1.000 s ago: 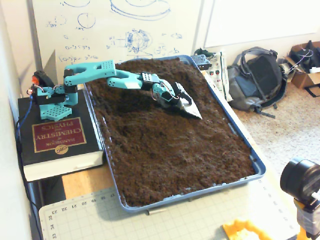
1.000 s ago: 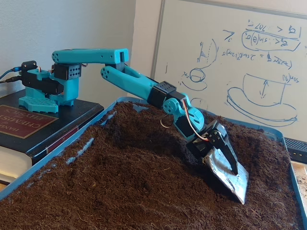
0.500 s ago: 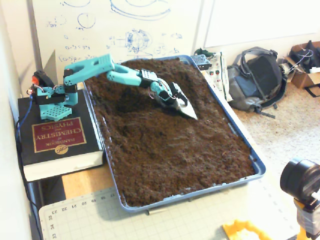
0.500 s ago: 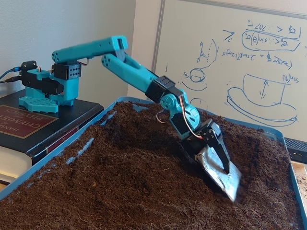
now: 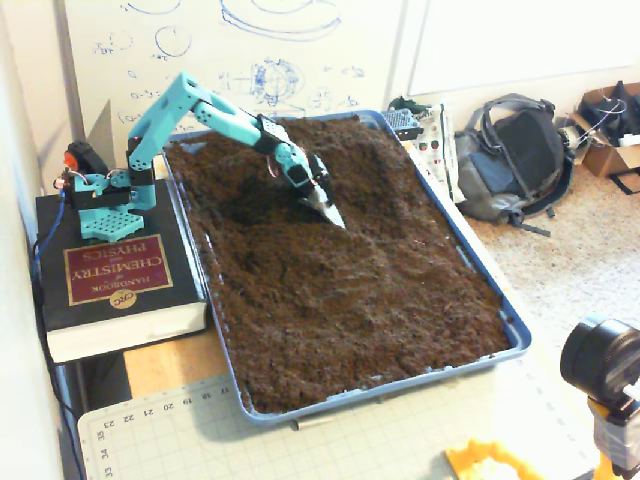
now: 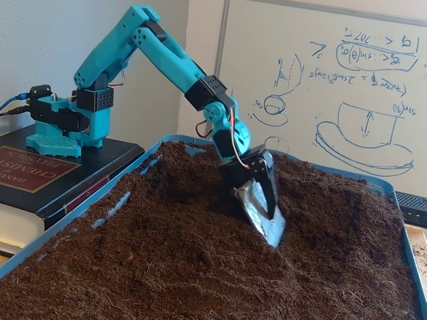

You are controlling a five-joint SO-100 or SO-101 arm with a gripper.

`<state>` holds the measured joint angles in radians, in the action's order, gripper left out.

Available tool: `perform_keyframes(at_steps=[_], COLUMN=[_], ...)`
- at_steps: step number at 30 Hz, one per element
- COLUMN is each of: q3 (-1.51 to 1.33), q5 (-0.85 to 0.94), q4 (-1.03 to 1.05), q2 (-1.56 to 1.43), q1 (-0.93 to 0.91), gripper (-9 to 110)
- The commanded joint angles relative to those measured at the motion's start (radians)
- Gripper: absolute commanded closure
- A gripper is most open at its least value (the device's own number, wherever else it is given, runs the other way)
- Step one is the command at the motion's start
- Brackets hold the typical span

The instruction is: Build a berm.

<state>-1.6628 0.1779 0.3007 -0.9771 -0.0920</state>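
Observation:
Dark brown soil fills the blue tray (image 5: pixel 478 262) (image 6: pixel 67 223). My teal arm reaches from its base on the left, elbow raised high. The gripper (image 5: pixel 330 212) (image 6: pixel 272 227) carries a silvery blade-like finger (image 6: pixel 257 207) with the black finger lying flat against it, so it looks shut with nothing held. It points steeply down, its tip touching the soil in the tray's back half. A darker hollow (image 5: pixel 240 200) (image 6: pixel 190 193) lies just left of it. The berm shows only as a low raised swell of soil (image 5: pixel 375 185) (image 6: pixel 327 200) right of the blade, without a sharp crest.
The arm's base (image 5: pixel 105 195) stands on a thick red-and-black book (image 5: pixel 110 285) left of the tray. A whiteboard (image 6: pixel 320 80) leans behind. A backpack (image 5: pixel 515 155) lies on the floor to the right. A cutting mat (image 5: pixel 300 445) and a camera (image 5: pixel 605 370) sit in front.
The elbow has risen and the gripper has pulled back toward the base, to the left in both fixed views. The blade now stands steeper, and a hollow darkens beside it.

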Motion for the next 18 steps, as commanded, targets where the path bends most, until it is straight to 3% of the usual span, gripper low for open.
perform_keyframes(at_steps=[1, 10, 18], q3=[-0.069, 0.308, 0.841], q5=[-0.002, -0.009, 0.009], q4=[-0.003, -0.002, -0.002], q2=[-0.118, -0.213, 0.101], q1=[0.014, 0.025, -0.074], gripper=[101, 101, 101])
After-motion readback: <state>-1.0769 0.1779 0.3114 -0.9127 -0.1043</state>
